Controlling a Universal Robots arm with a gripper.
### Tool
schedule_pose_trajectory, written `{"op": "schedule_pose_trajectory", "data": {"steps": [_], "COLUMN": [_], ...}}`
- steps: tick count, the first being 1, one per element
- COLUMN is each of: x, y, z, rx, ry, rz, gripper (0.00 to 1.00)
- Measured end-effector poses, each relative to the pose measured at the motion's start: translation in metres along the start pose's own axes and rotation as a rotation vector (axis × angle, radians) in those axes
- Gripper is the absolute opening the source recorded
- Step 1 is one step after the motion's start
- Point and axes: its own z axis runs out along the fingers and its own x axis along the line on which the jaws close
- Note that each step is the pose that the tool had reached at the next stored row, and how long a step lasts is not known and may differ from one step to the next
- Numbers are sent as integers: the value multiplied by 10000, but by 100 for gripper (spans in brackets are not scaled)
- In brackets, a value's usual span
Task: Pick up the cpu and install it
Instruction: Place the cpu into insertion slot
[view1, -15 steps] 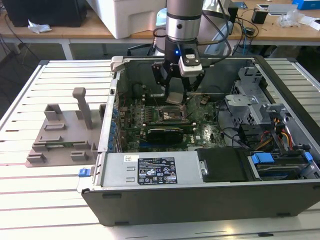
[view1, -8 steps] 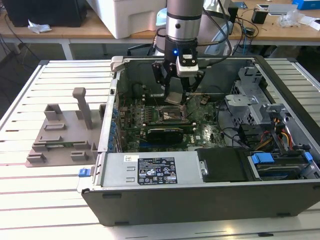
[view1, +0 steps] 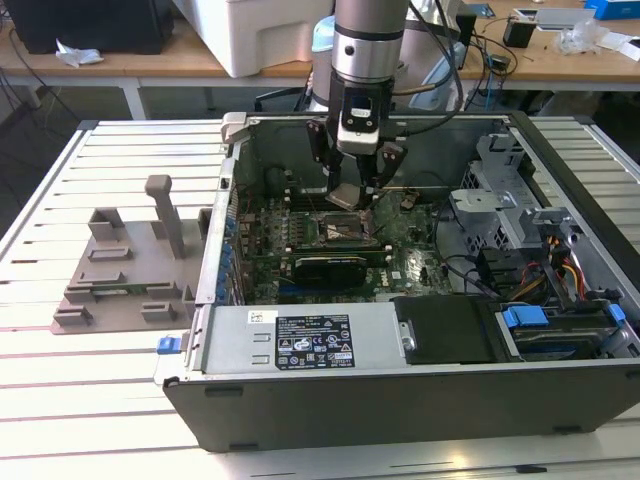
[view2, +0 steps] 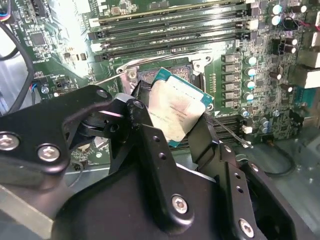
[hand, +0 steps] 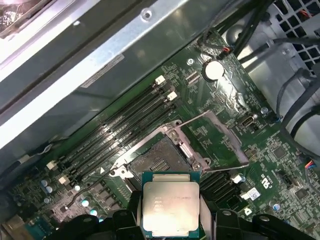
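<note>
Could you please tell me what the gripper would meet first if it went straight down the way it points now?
Most likely the open socket on the motherboard. The gripper, shut on the cpu, points down towards it, so the cpu would touch first. How exactly the two line up is hard to judge.

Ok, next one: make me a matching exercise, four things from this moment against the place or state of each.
Things:
1. cpu
2. socket
3. grey tray
4. claw

Places or states:
A. on the slatted table, outside the computer case
B. shut, reaching down into the case
C. bare, its metal frame swung open
D. gripped by two edges, over the green board

Pairs: 1-D, 2-C, 3-A, 4-B
</note>
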Motion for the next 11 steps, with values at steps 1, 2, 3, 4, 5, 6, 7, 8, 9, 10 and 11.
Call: {"op": "schedule_pose_trajectory", "data": {"steps": [1,2,3,4,5,6,7,8,9,10,11], "x": [0,0,0,0,0,0,0,0,0,0,-1], "y": [0,0,0,0,0,0,0,0,0,0,0], "z": [0,0,0,0,0,0,0,0,0,0,0], "rx": [2,3,5,7,8,10,12,13,14,16,21], "ry": [8,14,19,29,36,41,49,54,60,69,84], "rz": [105,178,251,372,470,536,643,706,782,901,1106], "gripper": [55,55,55,55,55,55,55,55,55,55,55]}}
